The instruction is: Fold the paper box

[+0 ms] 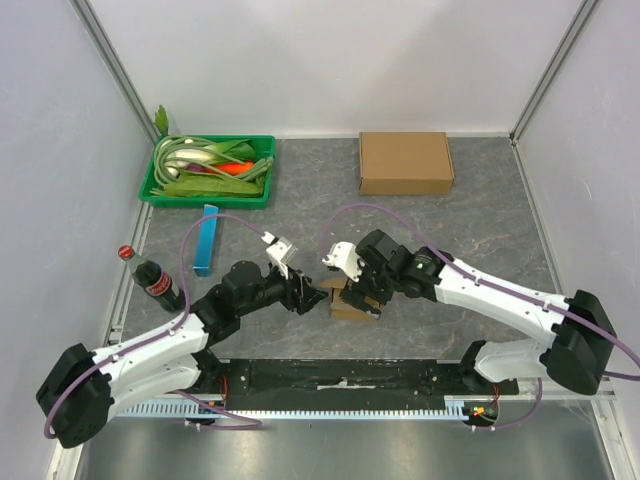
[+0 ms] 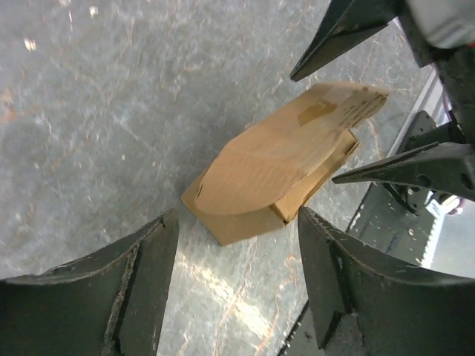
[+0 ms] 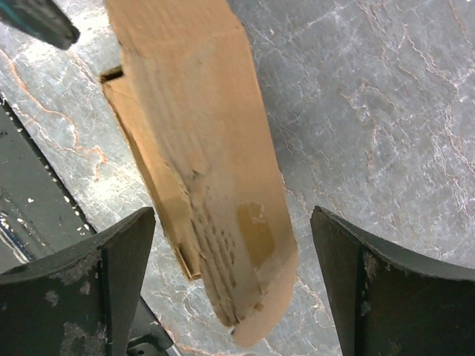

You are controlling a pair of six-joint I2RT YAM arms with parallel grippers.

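Note:
A small brown paper box (image 1: 347, 301) lies on the grey table between my two grippers. Its rounded lid flap lies over the body, slightly lifted at one end. In the left wrist view the box (image 2: 282, 159) lies just beyond my left gripper (image 2: 237, 215), which is open and empty. My right gripper's fingers (image 2: 415, 169) hover at the box's far end. In the right wrist view the lid's rounded tip (image 3: 260, 297) lies between the wide-open fingers of my right gripper (image 3: 231, 215), with no contact. In the top view the left gripper (image 1: 312, 296) and the right gripper (image 1: 364, 292) flank the box.
A closed brown box (image 1: 405, 162) lies at the back. A green basket (image 1: 208, 172) of vegetables stands back left, with a blue bar (image 1: 205, 240) and a cola bottle (image 1: 155, 280) nearer. A black strip (image 1: 340, 378) runs along the near edge.

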